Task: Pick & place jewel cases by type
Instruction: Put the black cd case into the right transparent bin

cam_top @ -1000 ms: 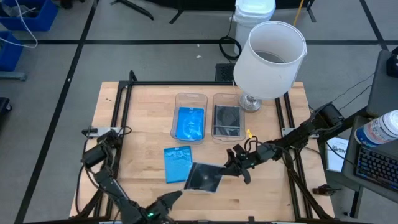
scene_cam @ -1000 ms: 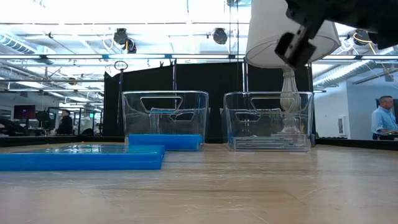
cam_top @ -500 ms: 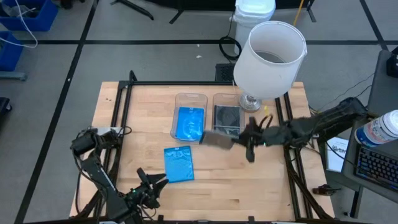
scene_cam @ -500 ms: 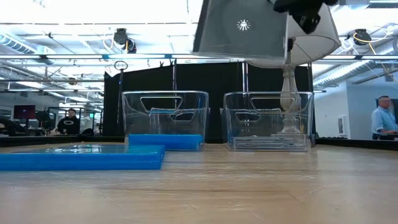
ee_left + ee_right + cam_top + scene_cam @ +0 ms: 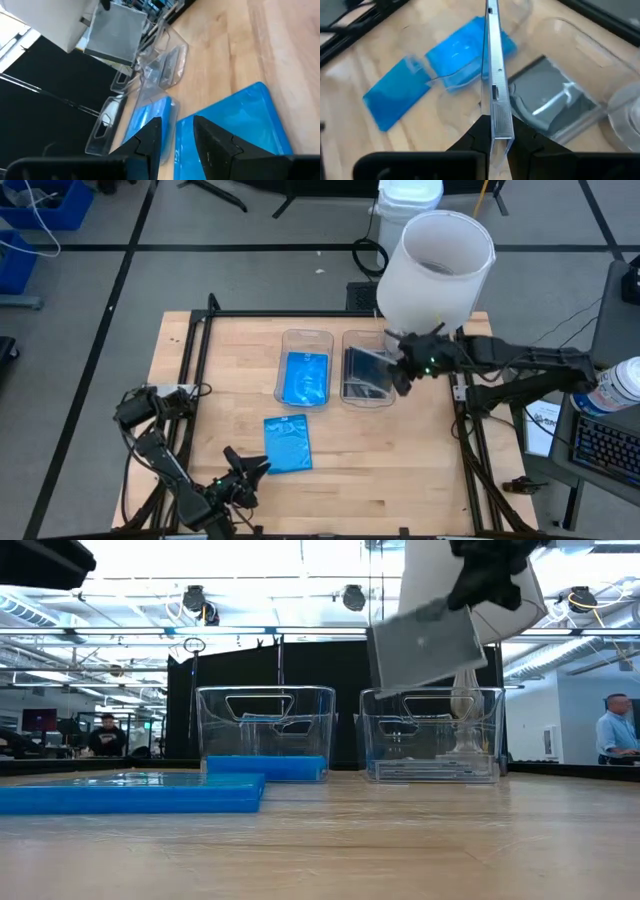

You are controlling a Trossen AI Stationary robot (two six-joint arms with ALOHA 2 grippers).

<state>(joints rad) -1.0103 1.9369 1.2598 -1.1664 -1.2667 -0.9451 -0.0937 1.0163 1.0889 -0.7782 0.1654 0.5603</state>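
Wooden slats of the table point(image 5: 420, 460) carry two clear bins side by side toward its far edge, with a white lamp shade point(image 5: 435, 265) standing just behind the right one. The right gripper point(image 5: 408, 363) pinches a grey square jewel case point(image 5: 425, 643) by one edge and holds it in the air above the right bin point(image 5: 365, 395), tilted, one corner lower than the other. In the right wrist view the case runs edge-on straight out from the closed fingers, and directly beyond it, inside that bin, a grey case already lies flat. So the drop point lies just below and slightly ahead of the held case; the move likely turns on levelling the case and lowering it between the bin walls, which leave little spare room on either side. The lamp's base close behind is the thing to avoid.

The left bin point(image 5: 305, 337) holds a bright blue case point(image 5: 305, 377). A second blue rectangular case point(image 5: 287, 443) lies flat on the open table, its long axis running front to back, with the left bin close behind it. The left gripper point(image 5: 243, 478) hovers just beside its near-left corner, fingers partly spread and empty, clearly the nearer arm for it.
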